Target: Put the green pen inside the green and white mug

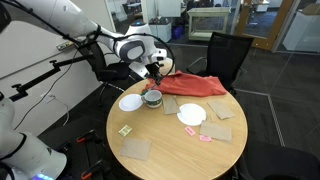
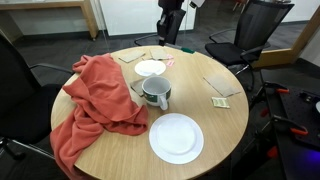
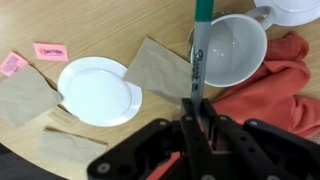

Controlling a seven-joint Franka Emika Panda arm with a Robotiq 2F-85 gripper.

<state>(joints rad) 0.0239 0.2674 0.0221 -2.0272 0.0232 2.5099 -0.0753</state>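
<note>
My gripper (image 3: 196, 105) is shut on the green pen (image 3: 201, 45), a slim marker with a green cap that sticks out beyond the fingers. In the wrist view the pen's barrel lies over the left rim of the green and white mug (image 3: 235, 50), which stands upright and empty with a pale inside. In both exterior views the gripper (image 1: 153, 71) (image 2: 169, 25) hangs above the table, over or just behind the mug (image 1: 152, 98) (image 2: 155, 93). I cannot tell from these views how high the pen is above the rim.
A red cloth (image 2: 95, 100) (image 3: 285, 85) lies bunched beside the mug. Two white plates (image 2: 176, 137) (image 2: 150, 68) flank the mug. Brown napkins (image 3: 160, 68) (image 1: 136, 148) and pink sweetener packets (image 3: 50, 51) lie on the round wooden table (image 1: 170, 150). Office chairs (image 1: 225, 55) stand around it.
</note>
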